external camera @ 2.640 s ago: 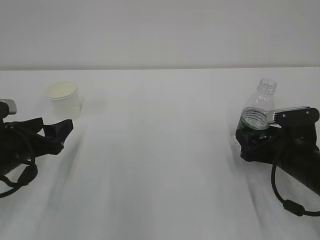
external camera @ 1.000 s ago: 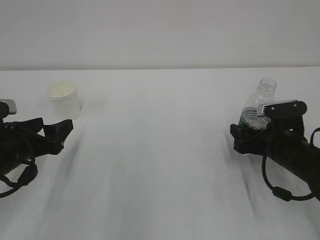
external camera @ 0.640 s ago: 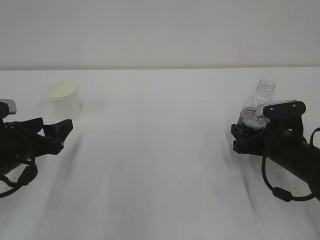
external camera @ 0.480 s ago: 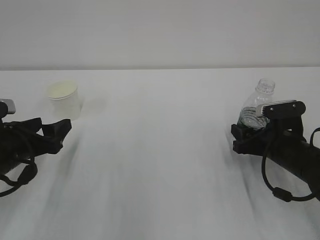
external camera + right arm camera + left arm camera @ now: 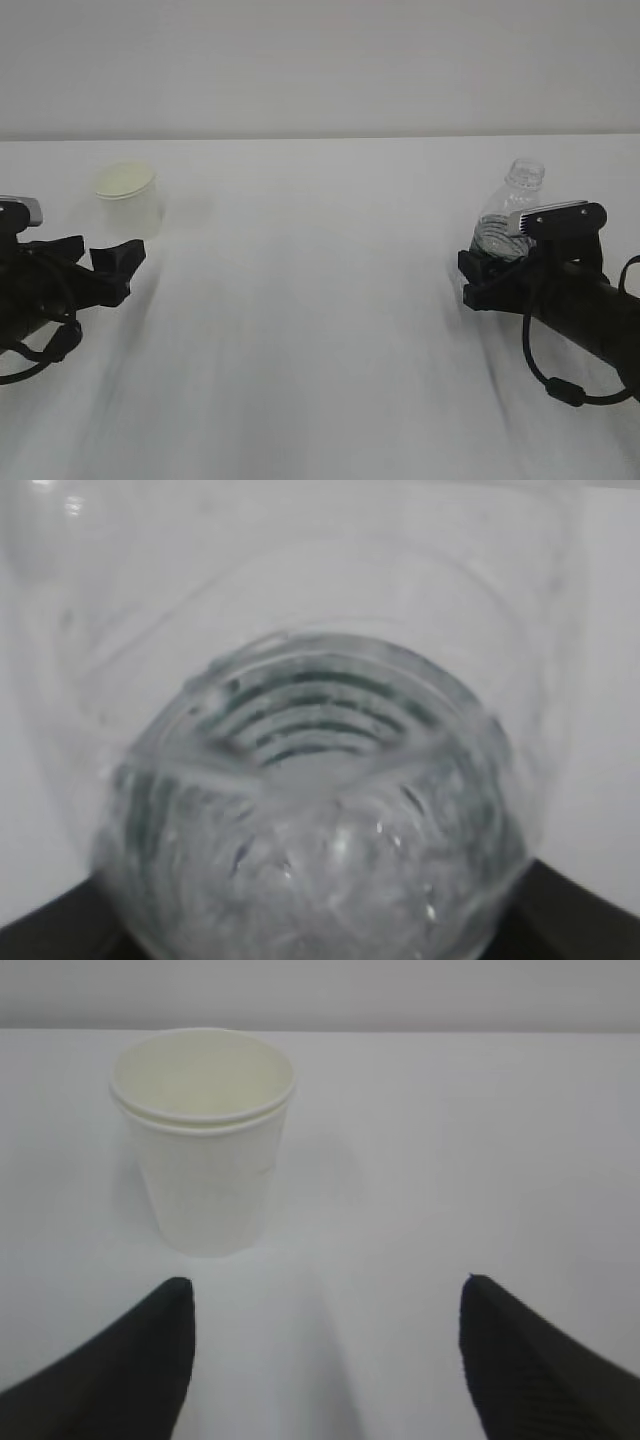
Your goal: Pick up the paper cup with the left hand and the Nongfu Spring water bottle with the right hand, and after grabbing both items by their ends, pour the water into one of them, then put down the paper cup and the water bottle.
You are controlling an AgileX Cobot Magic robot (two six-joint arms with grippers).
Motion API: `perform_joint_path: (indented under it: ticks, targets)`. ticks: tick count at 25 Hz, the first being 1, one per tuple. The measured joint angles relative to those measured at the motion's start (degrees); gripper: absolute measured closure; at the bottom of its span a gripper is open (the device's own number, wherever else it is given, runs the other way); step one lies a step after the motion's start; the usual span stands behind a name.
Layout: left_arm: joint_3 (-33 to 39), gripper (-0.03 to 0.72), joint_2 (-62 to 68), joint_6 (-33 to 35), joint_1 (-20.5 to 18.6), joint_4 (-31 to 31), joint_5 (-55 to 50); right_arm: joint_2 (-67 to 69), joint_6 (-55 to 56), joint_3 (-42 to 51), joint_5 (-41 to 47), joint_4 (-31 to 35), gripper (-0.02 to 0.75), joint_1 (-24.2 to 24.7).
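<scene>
Between the jaws of the right hand the Nongfu Spring water bottle is now clamped at its base and has been tipped slightly leftward compared with a second ago, so the grasp appears made. Across the table, the left hand is held wide apart, short of the paper cup, which stands upright and untouched just ahead; that pickup remains to be done.

Flat, overexposed light washed the white table pale, with soft grey streaks smeared toward the lower frame. The Nongfu Spring water bottle filled the right wrist view, blurred.
</scene>
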State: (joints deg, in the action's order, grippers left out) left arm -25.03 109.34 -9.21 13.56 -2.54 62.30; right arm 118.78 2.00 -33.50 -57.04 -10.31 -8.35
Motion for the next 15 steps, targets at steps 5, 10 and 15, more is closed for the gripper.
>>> perform_joint_path:
  ticks: [5,10,15]
  targets:
    - [-3.9,0.052,4.2,1.1,0.0,-0.1,-2.2,0.0,0.0,0.0,0.0,-0.7,0.268,0.0]
    - [-6.4,0.046,7.6,1.5,0.0,0.7,-2.3,0.0,0.0,0.0,0.0,-1.1,0.268,0.0]
    - [-8.5,0.046,9.4,1.7,0.0,1.8,-2.3,0.0,0.0,0.0,0.0,-1.3,0.268,0.0]
